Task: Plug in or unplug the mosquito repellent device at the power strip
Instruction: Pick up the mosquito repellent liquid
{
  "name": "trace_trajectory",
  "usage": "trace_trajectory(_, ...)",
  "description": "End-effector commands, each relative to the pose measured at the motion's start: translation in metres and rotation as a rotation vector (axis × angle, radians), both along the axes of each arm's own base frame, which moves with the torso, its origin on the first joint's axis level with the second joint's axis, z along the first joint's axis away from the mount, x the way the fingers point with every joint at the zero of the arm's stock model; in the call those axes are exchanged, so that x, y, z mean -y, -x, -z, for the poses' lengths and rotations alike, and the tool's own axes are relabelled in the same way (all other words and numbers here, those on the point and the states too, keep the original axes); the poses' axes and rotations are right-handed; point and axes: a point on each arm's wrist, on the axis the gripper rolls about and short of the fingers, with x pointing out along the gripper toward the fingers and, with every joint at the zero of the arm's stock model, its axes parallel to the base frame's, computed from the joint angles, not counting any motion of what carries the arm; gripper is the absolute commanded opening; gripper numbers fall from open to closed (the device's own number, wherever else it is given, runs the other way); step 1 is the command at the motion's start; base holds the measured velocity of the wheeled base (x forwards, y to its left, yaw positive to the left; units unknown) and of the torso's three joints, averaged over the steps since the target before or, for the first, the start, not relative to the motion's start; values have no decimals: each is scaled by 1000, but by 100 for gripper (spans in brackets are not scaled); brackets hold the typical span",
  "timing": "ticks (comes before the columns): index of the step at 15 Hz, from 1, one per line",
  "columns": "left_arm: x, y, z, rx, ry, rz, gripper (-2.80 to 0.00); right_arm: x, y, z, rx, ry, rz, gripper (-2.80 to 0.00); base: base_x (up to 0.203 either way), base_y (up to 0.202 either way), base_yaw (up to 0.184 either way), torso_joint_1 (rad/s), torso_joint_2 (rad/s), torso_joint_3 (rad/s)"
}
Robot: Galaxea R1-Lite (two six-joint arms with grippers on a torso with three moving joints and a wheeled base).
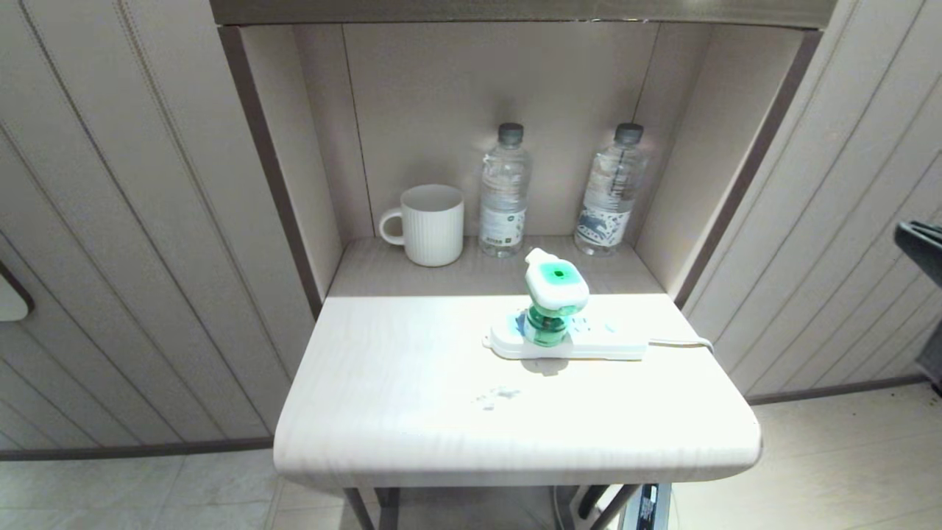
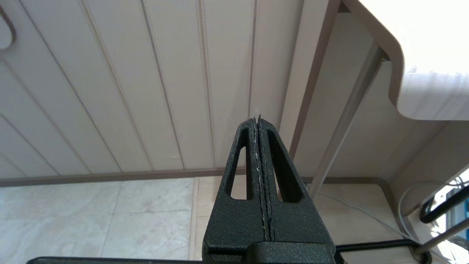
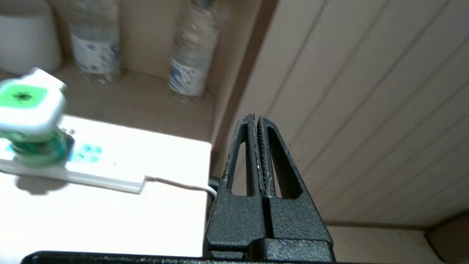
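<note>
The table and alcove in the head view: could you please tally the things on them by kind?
Water bottles: 2
Mug: 1
Repellent device: 1
Power strip: 1
Total: 5

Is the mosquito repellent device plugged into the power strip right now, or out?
Plugged in. The mosquito repellent device stands upright on the power strip, bottle base seated over a socket near its left end; neither gripper is touching it.

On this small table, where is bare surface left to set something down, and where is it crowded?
Bare: the pale wooden tabletop left of and in front of the flat white power strip. Crowded: the niche's back, with the ribbed white mug and two clear water bottles, and the strip with the green-and-white repellent device on it.
</note>
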Motion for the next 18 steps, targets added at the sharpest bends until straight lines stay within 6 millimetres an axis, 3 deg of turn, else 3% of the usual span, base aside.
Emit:
trace_trajectory(1,0,0,0,-1,1,0,-280,39,19,8,18,-22,139,-280,0,0,0,0,0,0)
trace_trajectory(4,0,0,0,-1,-1,0,-280,87,60,36,16,-14,532,-280,0,0,0,0,0,0)
trace_trajectory(6,0,0,0,-1,1,0,-280,97,93,66,-33,24,673,-280,0,0,0,0,0,0)
trace_trajectory(8,0,0,0,-1,1,0,-280,97,105,104,-107,47,692,-280,0,0,0,0,0,0)
trace_trajectory(13,0,0,0,-1,1,0,-280,89,94,148,-218,-126,545,-280,0,0,0,0,0,0)
trace_trajectory(16,0,0,0,-1,1,0,-280,83,88,181,-305,-166,319,-280,0,0,0,0,0,0)
trace_trajectory(18,0,0,0,-1,1,0,-280,79,84,192,-266,-173,132,-280,0,0,0,0,0,0)
